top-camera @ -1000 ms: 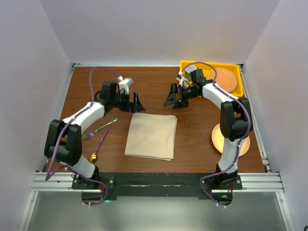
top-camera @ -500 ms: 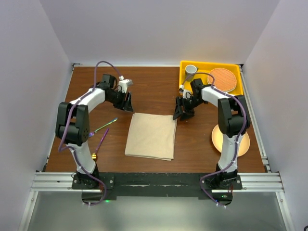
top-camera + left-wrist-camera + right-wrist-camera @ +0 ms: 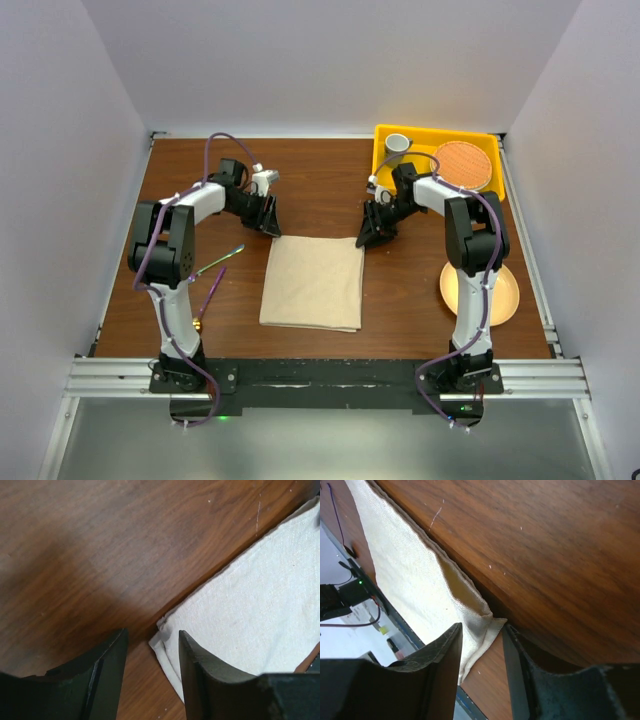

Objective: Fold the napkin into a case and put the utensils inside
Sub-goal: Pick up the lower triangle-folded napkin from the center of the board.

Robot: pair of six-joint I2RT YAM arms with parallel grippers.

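The beige napkin (image 3: 313, 283) lies folded flat in the middle of the table. My left gripper (image 3: 270, 222) points down at its far left corner, my right gripper (image 3: 370, 232) at its far right corner. In the left wrist view the napkin (image 3: 250, 600) has its corner between the half-closed jaws of the left gripper (image 3: 151, 640), with a gap on the left side. In the right wrist view the napkin (image 3: 415, 575) has its slightly lifted corner inside the right gripper (image 3: 482, 630), and wood shows between the fingers. The fork (image 3: 215, 262) and spoon (image 3: 208, 298) lie left of the napkin.
A yellow tray (image 3: 437, 135) at the back right holds a white cup (image 3: 397, 146) and a round orange disc (image 3: 463, 165). A peach plate (image 3: 495, 292) sits at the right, partly behind the right arm. White walls enclose the table.
Both grippers have come down onto the napkin's far corners, and their jaws have narrowed from wide open. The napkin, fork and spoon have not moved.
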